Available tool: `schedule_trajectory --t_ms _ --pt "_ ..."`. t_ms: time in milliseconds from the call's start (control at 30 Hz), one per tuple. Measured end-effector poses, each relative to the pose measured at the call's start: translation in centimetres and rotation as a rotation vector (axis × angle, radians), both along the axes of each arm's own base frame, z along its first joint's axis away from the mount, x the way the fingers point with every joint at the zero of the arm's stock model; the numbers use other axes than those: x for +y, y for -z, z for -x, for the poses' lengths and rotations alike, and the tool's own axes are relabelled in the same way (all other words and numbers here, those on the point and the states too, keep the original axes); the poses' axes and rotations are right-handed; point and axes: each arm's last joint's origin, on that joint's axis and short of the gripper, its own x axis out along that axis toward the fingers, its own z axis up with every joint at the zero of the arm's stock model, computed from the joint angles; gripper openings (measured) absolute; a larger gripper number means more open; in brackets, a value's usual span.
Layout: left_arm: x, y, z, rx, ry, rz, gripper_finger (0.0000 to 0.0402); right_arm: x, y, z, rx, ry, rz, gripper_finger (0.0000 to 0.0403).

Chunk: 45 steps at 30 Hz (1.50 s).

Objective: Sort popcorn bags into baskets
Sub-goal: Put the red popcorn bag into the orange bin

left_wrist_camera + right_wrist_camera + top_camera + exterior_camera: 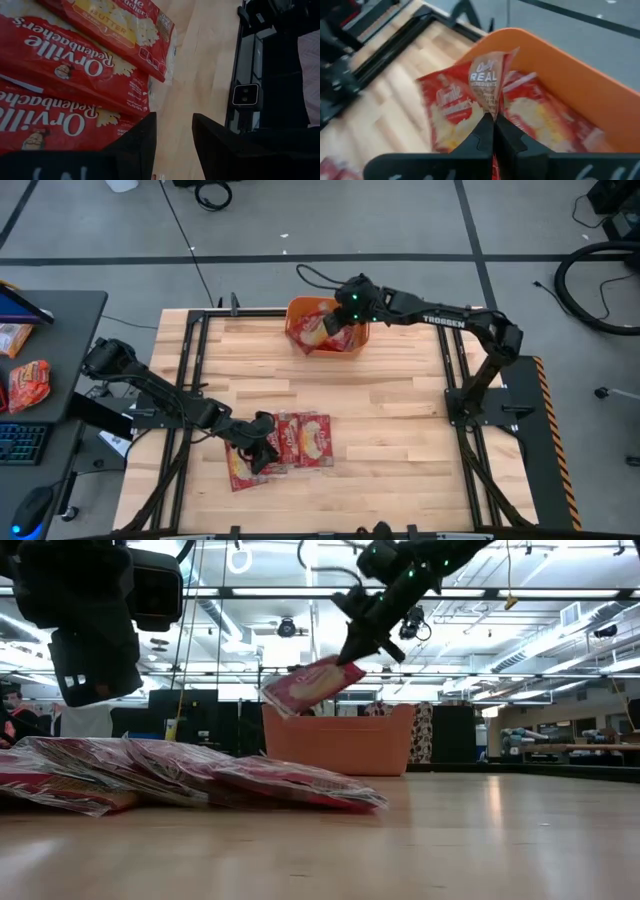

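High view: right gripper pinching popcorn bag over orange tub.
Left gripper: hovering, jaws spread.
Risk: corner grip slipping, bag missing tub.

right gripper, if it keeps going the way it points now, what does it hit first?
Probably the orange plastic tub: the right gripper, shut on a red foil popcorn bag, points down into it, where another red packet lies. Depth unclear.

Off the bench's left edge, on a dark side desk: orange-red snack packet, keyboard, mouse. Cable coil on floor, far right.
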Motion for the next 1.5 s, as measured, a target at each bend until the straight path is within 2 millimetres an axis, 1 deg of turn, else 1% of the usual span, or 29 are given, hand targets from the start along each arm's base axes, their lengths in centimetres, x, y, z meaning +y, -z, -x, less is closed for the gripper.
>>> schedule_trajectory --t_ms 133,333,500,567,733,867,967,1067,1133,1300,1367,1433,1500 --pt "0.0 0.0 0.0 0.0 -0.003 0.005 0.013 -1.3 1.2 0.3 0.051 0.051 -0.015 0.0008" --pt "0.0 0.0 0.0 -0.004 -0.003 0.007 0.013 -2.9 3.5 0.5 0.144 0.161 -0.056 0.0007" --pt "0.0 -0.1 0.0 -0.007 -0.003 0.009 0.013 -3.7 5.1 0.9 0.195 0.238 -0.123 0.0007" --pt "0.0 -0.1 0.0 -0.007 -0.003 0.009 0.013 -3.7 5.4 1.1 0.207 0.306 -0.157 0.0007" --pt "0.0 -0.1 -0.1 -0.008 -0.003 0.009 0.013 -3.9 5.7 1.3 0.163 0.486 -0.218 0.0007" --pt "0.0 -0.1 -0.1 -0.009 -0.002 0.009 0.013 -3.8 5.7 1.3 0.145 0.516 -0.24 0.0012" --pt "0.0 -0.1 -0.1 -0.009 -0.001 0.008 0.013 -3.8 5.7 1.2 0.116 0.544 -0.284 0.0023" --pt "0.0 -0.1 -0.1 -0.011 0.001 0.005 0.013 -3.7 5.7 1.2 0.117 0.515 -0.293 0.0042" --pt "-0.1 -0.1 -0.1 -0.011 0.001 0.006 0.013 -3.6 5.7 1.1 0.128 0.457 -0.299 0.0059" --pt "-0.1 -0.1 0.0 -0.002 0.001 0.024 0.013 -3.5 5.6 1.0 0.144 0.229 -0.344 0.0111" --pt "-0.1 -0.1 0.0 -0.002 0.001 0.024 0.013 -3.3 5.1 1.1 0.122 0.11 -0.37 0.0129" --pt "-0.1 -0.1 0.0 -0.003 0.002 0.022 0.013 -2.5 4.1 0.8 0.099 -0.019 -0.347 0.0141" --pt "-0.1 -0.1 0.0 -0.015 0.005 -0.003 0.0131 -0.6 3.3 0.1 0.093 -0.15 -0.319 0.0148"
